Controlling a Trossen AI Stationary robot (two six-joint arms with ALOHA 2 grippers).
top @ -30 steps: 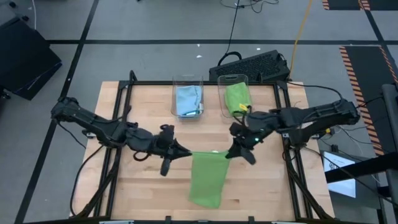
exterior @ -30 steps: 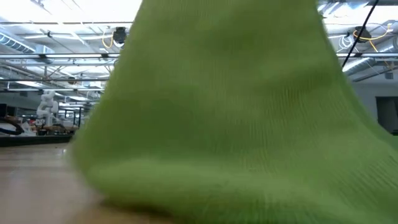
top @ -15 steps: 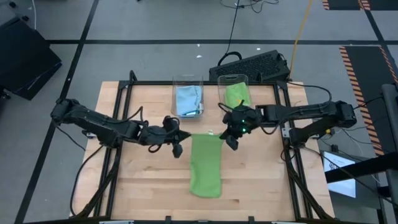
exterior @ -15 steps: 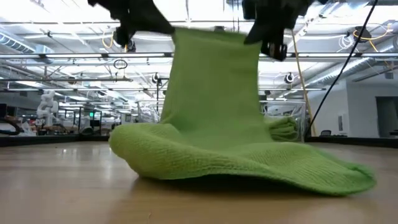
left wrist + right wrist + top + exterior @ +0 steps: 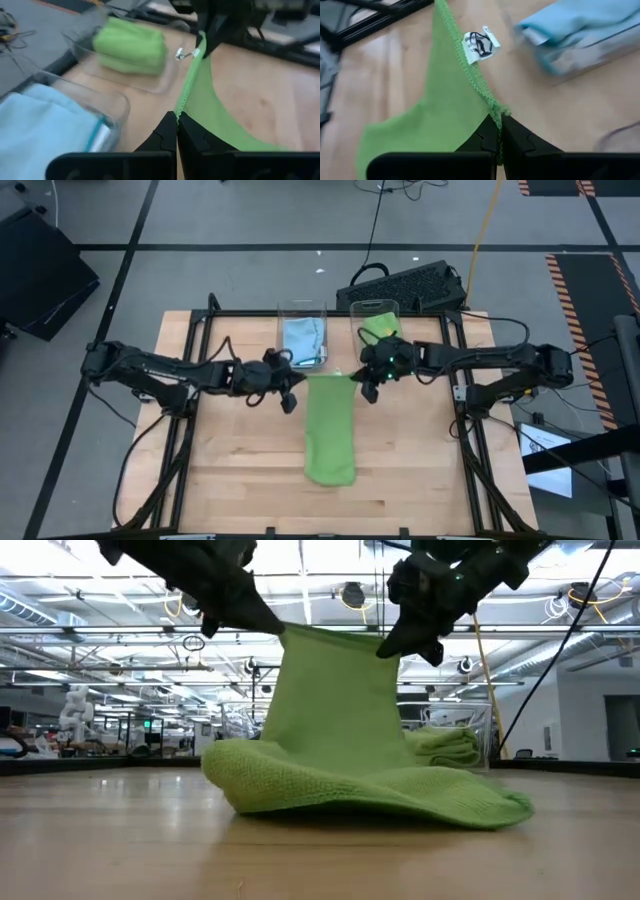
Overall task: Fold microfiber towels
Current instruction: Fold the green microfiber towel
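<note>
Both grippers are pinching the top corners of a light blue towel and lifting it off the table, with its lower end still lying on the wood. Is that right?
Not quite: the held towel is lime green, not light blue, as the high view shows. The blue towel sits in a bin behind. The rest holds: the left gripper and the right gripper each pinch a top corner, and the lower end lies on the table.

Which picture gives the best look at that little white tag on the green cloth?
The right wrist view: the white tag hangs sharp and close on the green towel's stitched edge. The left wrist view shows it only as a small white fleck. In the high and low views I cannot make it out.
</note>
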